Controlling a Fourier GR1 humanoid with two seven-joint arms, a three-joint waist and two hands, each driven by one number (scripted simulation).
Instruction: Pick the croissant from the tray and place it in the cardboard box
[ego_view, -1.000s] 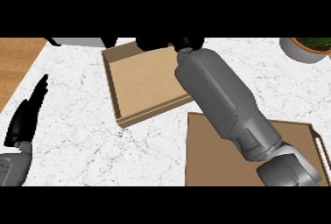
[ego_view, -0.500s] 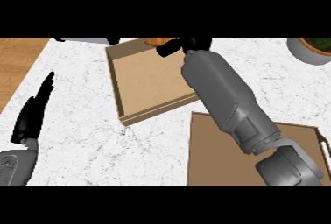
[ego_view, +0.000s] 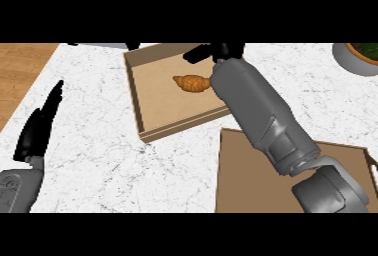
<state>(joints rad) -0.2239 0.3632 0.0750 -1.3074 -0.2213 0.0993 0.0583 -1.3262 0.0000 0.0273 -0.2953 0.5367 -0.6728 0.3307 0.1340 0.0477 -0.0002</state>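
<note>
The golden croissant (ego_view: 193, 83) lies on the floor of the open cardboard box (ego_view: 151, 102), near its middle. My right hand (ego_view: 225, 50) hovers just beyond it at the box's far rim, fingers spread and apart from the pastry, and its grey forearm crosses the box's right wall. The brown tray (ego_view: 247, 190) sits at the lower right, partly hidden under that arm, and nothing shows on its visible part. At the left edge my left hand (ego_view: 38, 127) rests open with its fingers pointing up.
A potted plant (ego_view: 359, 56) stands at the far right corner. The wooden surface (ego_view: 21, 67) begins beyond the counter's left edge. A pale object (ego_view: 103, 45) peeks in behind the box.
The croissant, earlier at my right hand's fingers by the box's far rim, now lies on the box floor apart from the hand. The left hand has not moved.
</note>
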